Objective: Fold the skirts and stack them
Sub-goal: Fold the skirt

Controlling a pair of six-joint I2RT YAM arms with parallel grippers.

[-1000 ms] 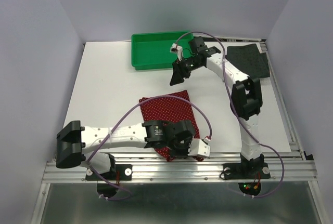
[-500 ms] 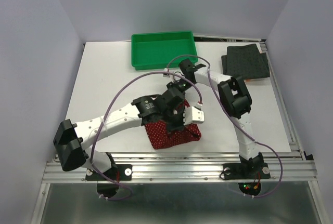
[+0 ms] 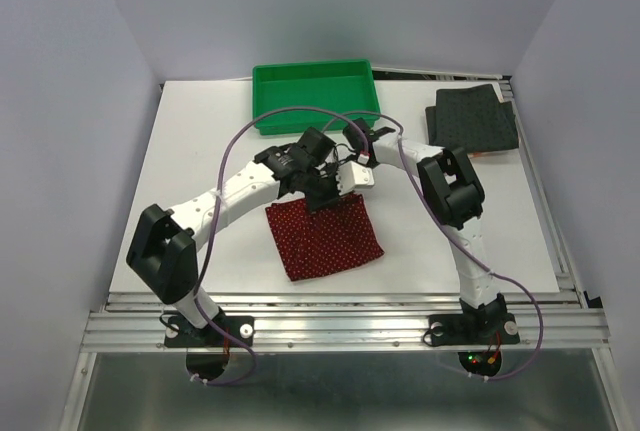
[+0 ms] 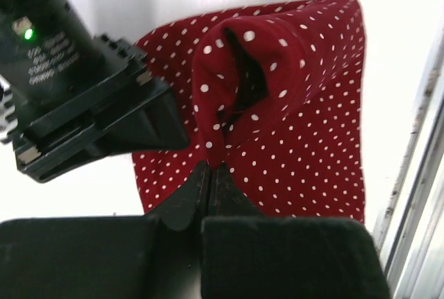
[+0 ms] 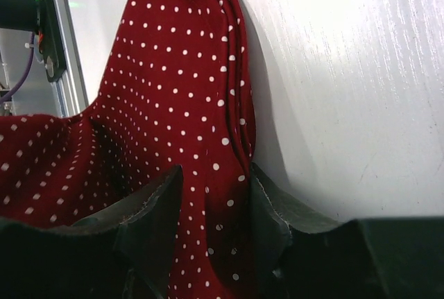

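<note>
Nearest the arms' bases, the dark red dotted skirt (image 3: 325, 241) lies spread on the white bench (image 3: 200, 151), its near edge carried over to the far side, where both arms meet over it. The left pincer (image 4: 210, 171) is clamped tight on a small pinch of the near edge, the cloth rising from its tips into a puffed, open fold. The hold looks meant to carry the edge across the skirt for a fold. Just beside it, the right pincer (image 5: 211, 198) stands part-way apart with a thick fold of the same cloth between its fingers (image 5: 156, 209). Whether it already bites cannot be told. The overhead view gives the layout but hides both grips under the wrists. Only the wrist cameras show the cloth in the jaws, and the left one also catches the right pincer's black body close alongside. Beyond the arms, the green tray (image 3: 262, 116) sits at the far middle of the bench, and at the far right the charcoal-grey skirt (image 3: 472, 119) lies folded flat, well apart, probably as the base of the stack.
</note>
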